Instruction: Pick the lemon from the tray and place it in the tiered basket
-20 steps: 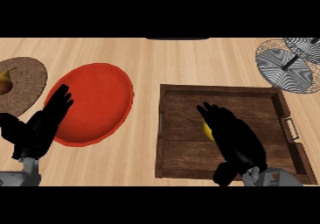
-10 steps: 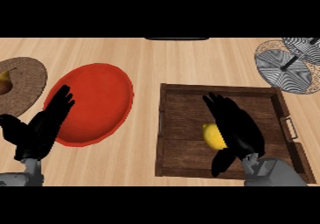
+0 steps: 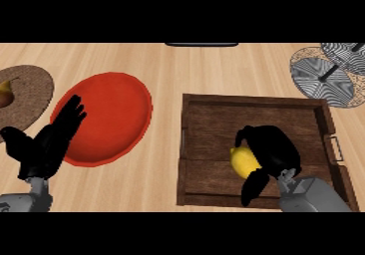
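right hand (image 3: 270, 152): inside the tray, fingers curled over the lemon from its right and top, thumb hanging below it; grasping the lemon
lemon (image 3: 243, 160): yellow, in the tray, left of centre toward the near side; left half showing, rest hidden under the right hand; lifted or resting on the tray floor, cannot tell
tray (image 3: 207, 112): dark wood, raised rim, handle on right edge; flat on the desk, right of middle
left hand (image 3: 46, 144): left of the tray, at the near-left edge of the red plate; fingers straight, pointing away, released, holding nothing; fingertips overlapping the plate's left edge in the view
red plate (image 3: 115, 112): just left of the tray, a strip of desk between them
woven mat (image 3: 27, 92): left of the red plate, far from the tray; brown round, partly cut by the view's left edge
pear (image 3: 1, 94): on the woven mat, at the left edge of the view
tiered basket (image 3: 329, 74): beyond the tray's far-right corner; grey patterned round tiers with a dark centre post; apart from the tray
desk (image 3: 178, 69): light wood, carrying all of the above
dark object (image 3: 202, 44): at the far edge of the desk, beyond the tray's far-left corner; identity cannot tell
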`<state>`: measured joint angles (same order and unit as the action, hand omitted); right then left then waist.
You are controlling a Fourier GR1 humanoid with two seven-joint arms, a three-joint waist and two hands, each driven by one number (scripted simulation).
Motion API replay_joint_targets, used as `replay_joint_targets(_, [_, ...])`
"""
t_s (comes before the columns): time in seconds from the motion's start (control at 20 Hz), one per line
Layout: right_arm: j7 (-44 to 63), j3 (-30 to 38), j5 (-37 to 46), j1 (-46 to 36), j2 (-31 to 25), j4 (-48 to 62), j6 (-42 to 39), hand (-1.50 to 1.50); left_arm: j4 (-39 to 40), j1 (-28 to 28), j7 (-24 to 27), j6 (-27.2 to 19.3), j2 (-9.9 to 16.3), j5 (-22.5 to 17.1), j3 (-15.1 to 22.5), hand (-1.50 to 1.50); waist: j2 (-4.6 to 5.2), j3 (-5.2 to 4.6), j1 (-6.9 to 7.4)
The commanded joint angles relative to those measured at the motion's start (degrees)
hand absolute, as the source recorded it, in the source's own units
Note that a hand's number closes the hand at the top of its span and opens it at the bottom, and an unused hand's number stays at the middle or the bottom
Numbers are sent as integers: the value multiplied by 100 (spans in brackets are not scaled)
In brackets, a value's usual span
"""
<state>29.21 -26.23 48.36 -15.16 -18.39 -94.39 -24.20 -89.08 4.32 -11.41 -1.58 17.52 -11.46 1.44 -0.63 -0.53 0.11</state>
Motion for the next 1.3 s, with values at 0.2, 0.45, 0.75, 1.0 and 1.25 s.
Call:
replay_joint_targets(0.2, [-620, -385, 778, 34, -52, 468, 206, 150, -8, -99, 96, 67, -174, 181, -25, 0, 60, 54, 6])
replay_joint_targets(0.45, [-742, -239, 1209, -261, 139, 496, 729, 150, 274, 45, 195, 138, -227, 311, -44, 0, 64, 54, 0])
replay_joint_targets(0.75, [-1248, 2745, 149, 887, -2127, 1250, 1352, 150, 26, -225, 133, 47, -13, -30, -521, 0, 57, 121, -673])
replay_joint_targets(1.0, [-2550, 4471, -785, 912, -2793, 1980, 2399, 150, 22, -435, 223, 67, -90, 45, -415, 0, 40, 112, -476])
replay_joint_targets(1.25, [-3999, 5811, -2356, 664, -2851, 2311, 2547, 150, -31, -296, 89, 147, 54, 48, -438, 0, 10, 92, -368])
